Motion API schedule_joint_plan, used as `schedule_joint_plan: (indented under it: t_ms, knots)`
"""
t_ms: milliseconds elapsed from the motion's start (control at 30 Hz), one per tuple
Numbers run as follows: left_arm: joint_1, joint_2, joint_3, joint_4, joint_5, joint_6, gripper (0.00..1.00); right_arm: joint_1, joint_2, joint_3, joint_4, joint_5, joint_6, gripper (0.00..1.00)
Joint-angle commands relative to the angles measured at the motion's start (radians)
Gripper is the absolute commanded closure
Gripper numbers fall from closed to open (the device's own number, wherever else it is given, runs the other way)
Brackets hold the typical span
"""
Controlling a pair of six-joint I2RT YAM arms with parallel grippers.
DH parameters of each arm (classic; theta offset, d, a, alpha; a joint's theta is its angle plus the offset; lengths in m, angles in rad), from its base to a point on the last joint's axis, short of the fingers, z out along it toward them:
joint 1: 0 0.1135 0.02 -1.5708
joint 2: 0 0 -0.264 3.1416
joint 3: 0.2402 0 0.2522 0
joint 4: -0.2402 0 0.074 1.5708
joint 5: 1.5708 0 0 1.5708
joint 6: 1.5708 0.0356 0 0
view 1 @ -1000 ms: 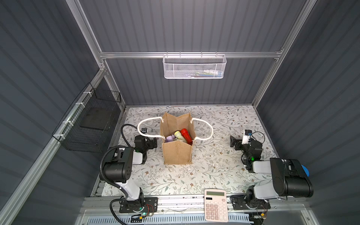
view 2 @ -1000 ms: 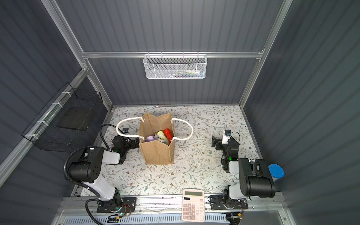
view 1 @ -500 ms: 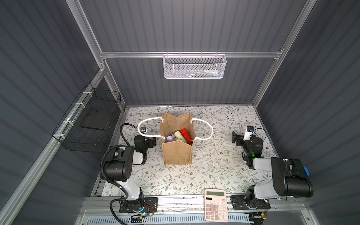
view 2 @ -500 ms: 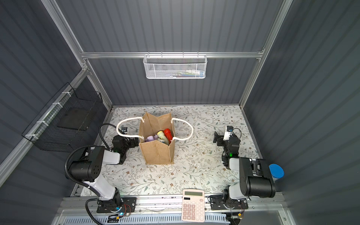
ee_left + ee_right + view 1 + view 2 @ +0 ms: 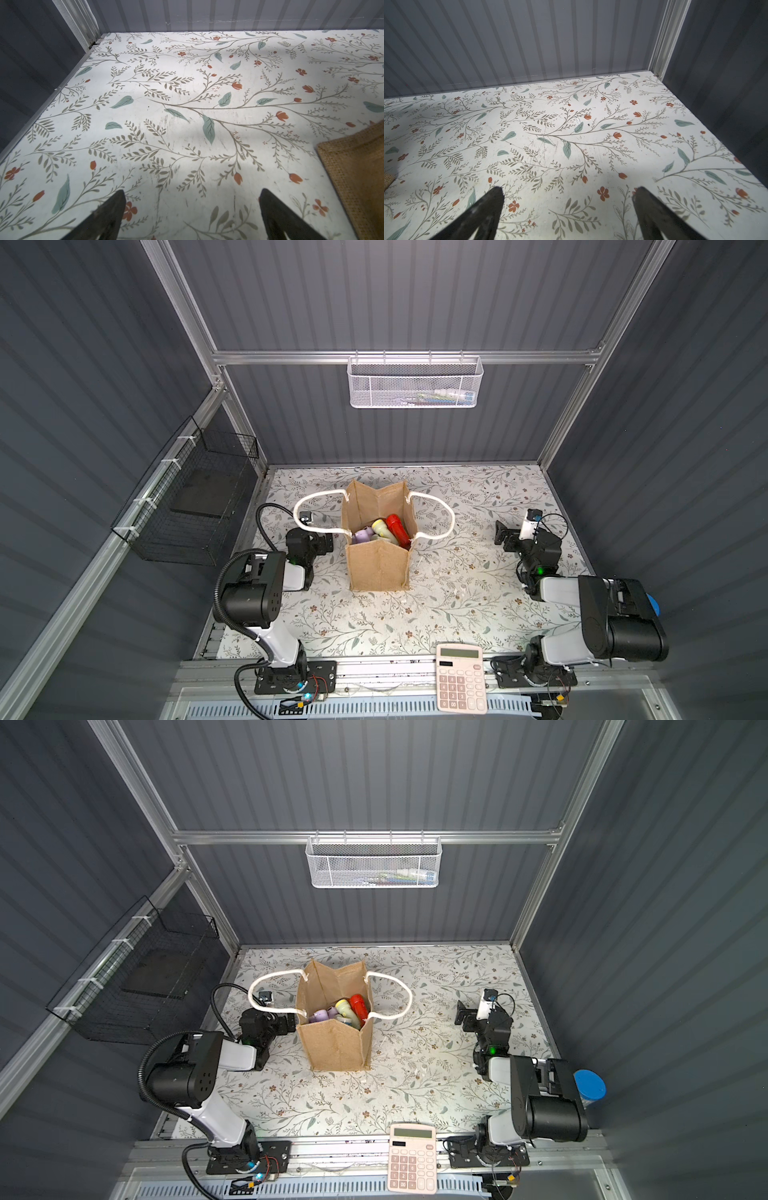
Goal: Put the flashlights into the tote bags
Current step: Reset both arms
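- The right arm has drawn back a little over the past second. Its right gripper (image 5: pixel 569 189) has moved away from the jute bag (image 5: pixel 378 564) toward its own side of the floral table (image 5: pixel 457 605). The left arm has not shifted.
- Flashlights, among them a red one (image 5: pixel 397 529), a lilac one (image 5: pixel 362 536) and a yellow-headed one (image 5: pixel 379 526), lie heaped inside the open bag, which stands upright near the middle of the table. More may lie underneath, out of sight.
- No flashlight shows loose on the table in either top view or in either wrist view. Read together with the retreat, this suggests the loading is finished, or very nearly so, and the arm is heading for rest.
- The right gripper hangs low over bare table, well apart from the bag. Its fingers are spread wide with nothing between them, and it faces the back wall.
- The left gripper (image 5: pixel 192 193) sits just beside the bag's left wall. It is likewise spread wide and empty, low over the table, with the arm folded close to its base.
- The bag's white rope handles (image 5: pixel 436 510) are splayed out to either side. The left loop drapes around the left arm's wrist camera, so a careless lift from that arm could snag it and tip the bag.
- A pink calculator (image 5: pixel 460 680) rests on the front rail, untouched.
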Motion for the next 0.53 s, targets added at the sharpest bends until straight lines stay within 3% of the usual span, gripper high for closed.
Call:
schedule_joint_plan:
  t_ms: [0,300,500]
  knots:
    - [0.001,0.012,0.009,0.025,-0.011,-0.003,0.0,-0.002,0.006,0.009,0.001,0.011,0.01,0.01]
    - [0.001,0.011,0.009,0.025,-0.011,-0.004,0.0,0.002,0.007,-0.001,0.02,-0.047,-0.022,0.01]
    - [0.001,0.011,0.009,0.025,-0.012,-0.004,0.0,0.004,0.003,0.01,-0.004,0.013,0.0,0.01]
